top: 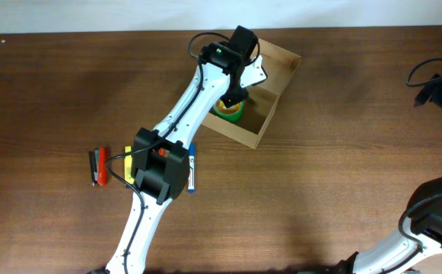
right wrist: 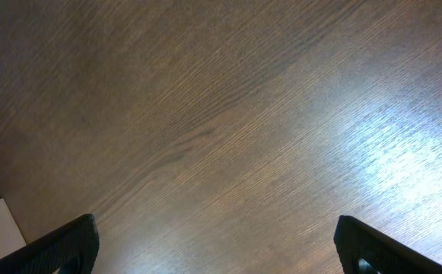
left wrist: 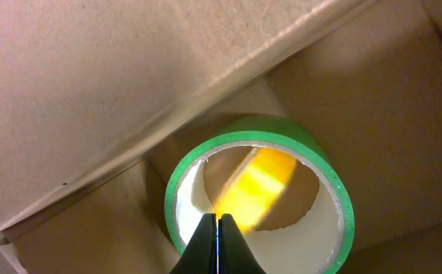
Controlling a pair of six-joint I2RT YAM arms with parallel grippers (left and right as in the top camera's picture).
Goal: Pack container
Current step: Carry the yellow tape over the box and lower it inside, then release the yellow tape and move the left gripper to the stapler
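Furthest left on the table [top: 38, 99] I had a red and black stapler lying on its side, then a blue pen [top: 192, 169] just past the left arm's elbow, all well clear of the box. The left tool [left wrist: 218, 222] was down inside the container [top: 281, 95], fingers pressed flat together with no gap I could see, right at the near rim of the green tape roll [left wrist: 335, 190]. I could not tell whether it touched the roll. The roll lay flat on the box floor, against the near left wall.

The container itself sat toward the far edge of the table, right of centre and turned at an angle, its top open. I judged it light and fairly stiff at the folds, though thin card would bow or crease under a hard pinch, and it would likely skate on the smooth wood if nudged. I would have taken it by a wall rim near a corner. Far right, the right tool [right wrist: 214, 228] hung spread wide over bare wood, holding nothing
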